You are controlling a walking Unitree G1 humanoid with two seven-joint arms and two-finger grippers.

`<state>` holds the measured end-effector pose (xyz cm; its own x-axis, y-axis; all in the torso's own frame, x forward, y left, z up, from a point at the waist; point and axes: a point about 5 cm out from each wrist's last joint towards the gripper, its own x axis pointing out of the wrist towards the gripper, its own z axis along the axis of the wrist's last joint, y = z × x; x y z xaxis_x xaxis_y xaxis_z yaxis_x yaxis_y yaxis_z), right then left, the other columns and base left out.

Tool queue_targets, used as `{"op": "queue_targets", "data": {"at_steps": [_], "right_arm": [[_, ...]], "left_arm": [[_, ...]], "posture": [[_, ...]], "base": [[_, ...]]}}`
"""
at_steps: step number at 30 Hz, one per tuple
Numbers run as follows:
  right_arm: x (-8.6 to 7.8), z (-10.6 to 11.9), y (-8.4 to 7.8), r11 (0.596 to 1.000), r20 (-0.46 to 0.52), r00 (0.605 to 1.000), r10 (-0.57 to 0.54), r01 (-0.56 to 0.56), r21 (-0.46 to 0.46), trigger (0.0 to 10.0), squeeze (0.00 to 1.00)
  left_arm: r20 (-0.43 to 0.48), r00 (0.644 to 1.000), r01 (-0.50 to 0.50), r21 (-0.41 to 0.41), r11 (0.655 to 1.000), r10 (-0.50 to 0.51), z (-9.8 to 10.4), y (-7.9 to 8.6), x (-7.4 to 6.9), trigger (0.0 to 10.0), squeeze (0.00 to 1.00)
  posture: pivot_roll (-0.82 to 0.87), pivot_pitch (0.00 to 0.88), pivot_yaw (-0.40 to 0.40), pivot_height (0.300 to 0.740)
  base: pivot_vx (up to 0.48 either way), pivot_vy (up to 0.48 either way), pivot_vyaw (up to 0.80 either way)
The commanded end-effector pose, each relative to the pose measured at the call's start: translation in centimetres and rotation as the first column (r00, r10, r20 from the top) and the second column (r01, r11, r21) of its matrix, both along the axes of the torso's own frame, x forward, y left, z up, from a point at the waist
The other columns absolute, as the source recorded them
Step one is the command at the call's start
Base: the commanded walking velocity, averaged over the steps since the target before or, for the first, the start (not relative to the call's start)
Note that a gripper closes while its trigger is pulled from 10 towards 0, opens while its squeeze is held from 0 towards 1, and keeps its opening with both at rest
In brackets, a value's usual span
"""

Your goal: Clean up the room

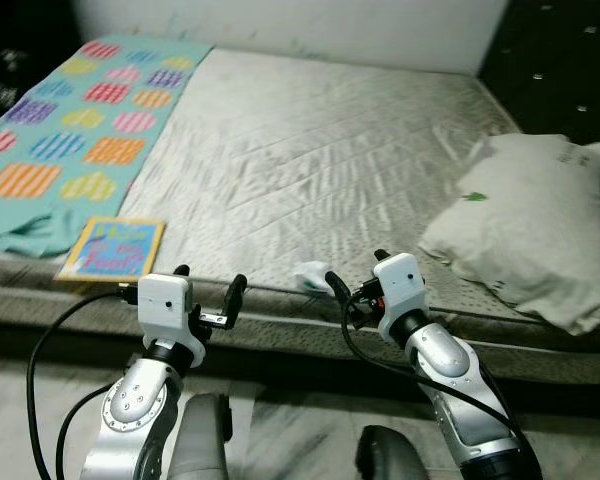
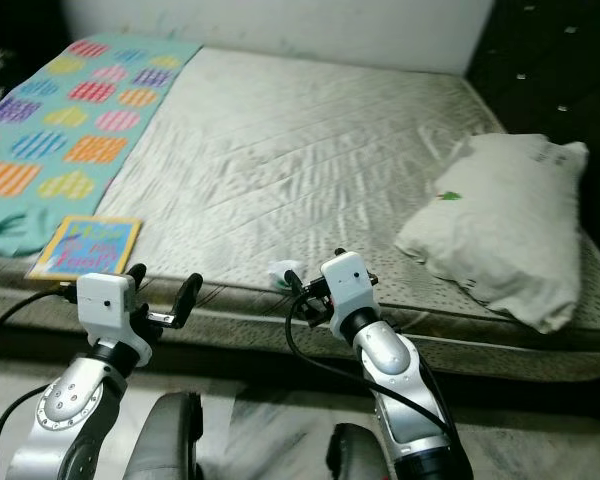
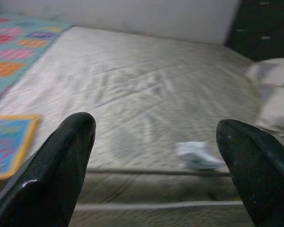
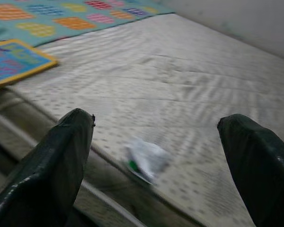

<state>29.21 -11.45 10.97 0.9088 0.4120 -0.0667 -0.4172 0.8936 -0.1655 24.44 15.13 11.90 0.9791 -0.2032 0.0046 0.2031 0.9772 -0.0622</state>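
Head cameras first: a bare grey quilted mattress (image 1: pixel 310 150) on the bed, with a teal blanket with striped colourful blobs (image 1: pixel 75 125) spread over its far-left part. A flat yellow-bordered blue picture book (image 1: pixel 112 248) lies at the mattress's near-left edge, and a big white pillow with a small green mark (image 1: pixel 525 225) sits on the right side. The bit of rubbish here is a small crumpled white wrapper (image 1: pixel 311 275), right on the near edge of the mattress, roughly in the middle. Both silver arms are raised in front of the bed. The left tool (image 1: pixel 208 283) hangs at the mattress edge between the book and the wrapper, its 2 black fingers spread wide. The right tool (image 1: pixel 354 272) is just beside the wrapper on its right; 1 finger tip nearly overlaps it, but I can't tell whether it touches.

Left wrist camera: 2 fingers wide apart with nothing between them, the wrapper (image 3: pixel 198 155) off towards 1 finger (image 3: pixel 258 168), the book's corner (image 3: pixel 7 144) past the other. This view also catches the pillow (image 3: pixel 274 94) at the side.

Right wrist camera: much closer on the wrapper (image 4: pixel 146 160), and you can see a green patch on it that the head views barely show. It lies between the 2 wide-open fingers (image 4: pixel 52 165), just ahead of them, gripped by neither. Book (image 4: pixel 16 59) and blanket (image 4: pixel 61 12) sit beyond.
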Motion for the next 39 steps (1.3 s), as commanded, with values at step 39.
{"op": "queue_targets", "data": {"at_steps": [39], "right_arm": [[-0.02, 0.55, 0.49, 0.999, 0.021, 0.999, 0.037, -0.037, 0.019, 10.0, 0.00]], "left_arm": [[0.022, 1.000, 0.022, -0.004, 1.000, -0.022, 0.52, -0.18, -0.01, 10.0, 0.00]], "posture": [[0.06, 0.071, -0.074, 0.556]], "base": [[0.135, 0.000, 0.13]]}}
